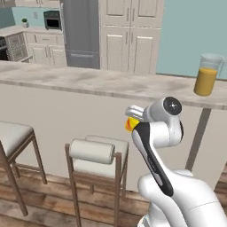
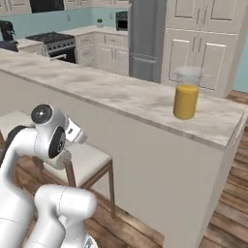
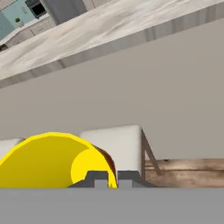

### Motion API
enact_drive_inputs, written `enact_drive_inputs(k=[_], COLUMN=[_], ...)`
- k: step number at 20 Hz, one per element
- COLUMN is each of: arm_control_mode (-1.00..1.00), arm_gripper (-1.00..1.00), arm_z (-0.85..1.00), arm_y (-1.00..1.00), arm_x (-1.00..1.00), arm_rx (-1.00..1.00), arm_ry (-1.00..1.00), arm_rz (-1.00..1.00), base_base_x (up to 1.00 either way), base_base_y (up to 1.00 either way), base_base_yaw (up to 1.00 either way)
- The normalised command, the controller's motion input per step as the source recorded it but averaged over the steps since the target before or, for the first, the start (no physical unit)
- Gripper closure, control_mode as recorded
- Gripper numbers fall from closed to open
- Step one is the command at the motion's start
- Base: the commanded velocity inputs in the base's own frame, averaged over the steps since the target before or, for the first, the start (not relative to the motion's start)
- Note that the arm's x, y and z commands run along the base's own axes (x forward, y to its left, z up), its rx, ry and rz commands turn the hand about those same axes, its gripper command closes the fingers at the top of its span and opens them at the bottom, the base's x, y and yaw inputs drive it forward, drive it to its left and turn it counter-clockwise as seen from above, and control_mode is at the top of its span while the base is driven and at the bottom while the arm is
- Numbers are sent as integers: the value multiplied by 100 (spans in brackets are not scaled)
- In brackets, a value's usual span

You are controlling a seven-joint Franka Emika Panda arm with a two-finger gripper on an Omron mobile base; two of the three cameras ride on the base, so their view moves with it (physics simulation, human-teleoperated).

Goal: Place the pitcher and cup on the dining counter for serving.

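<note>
The pitcher (image 1: pixel 206 75) (image 2: pixel 186 94), clear glass with orange liquid, stands upright on the dining counter (image 1: pixel 88 82) (image 2: pixel 97 87) near its right end. My gripper (image 3: pixel 112 179) is shut on the rim of the yellow cup (image 3: pixel 48 162), which fills the lower left of the hand view. In the left base view a yellow and orange bit of the cup (image 1: pixel 130 125) peeks out beside my hand. The hand hangs below the counter's edge (image 3: pixel 87 35), in front of the cream half-wall and left of the pitcher.
Two cushioned wooden stools (image 1: pixel 95 153) (image 1: pixel 13 133) stand against the half-wall under and left of my hand; one shows as (image 2: pixel 89 160). Behind the counter are cabinets, a grey fridge (image 1: pixel 80 31) and a stove (image 2: pixel 51 41).
</note>
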Motion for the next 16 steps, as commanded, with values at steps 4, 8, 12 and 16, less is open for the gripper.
enact_drive_inputs(k=[4, 8, 12, 16], arm_control_mode=[100, 100, 100, -100], arm_gripper=[100, 100, 100, 100], arm_z=[0, 0, 0, 18], arm_y=[0, 0, 0, 6], arm_x=[0, 0, 0, 0], arm_rx=[0, 0, 0, 0], arm_ry=[0, 0, 0, 0], arm_rz=[0, 0, 0, 0], base_base_x=[48, 40, 20, 0], base_base_y=[0, 0, 0, 0], base_base_yaw=[-26, -14, -6, 0])
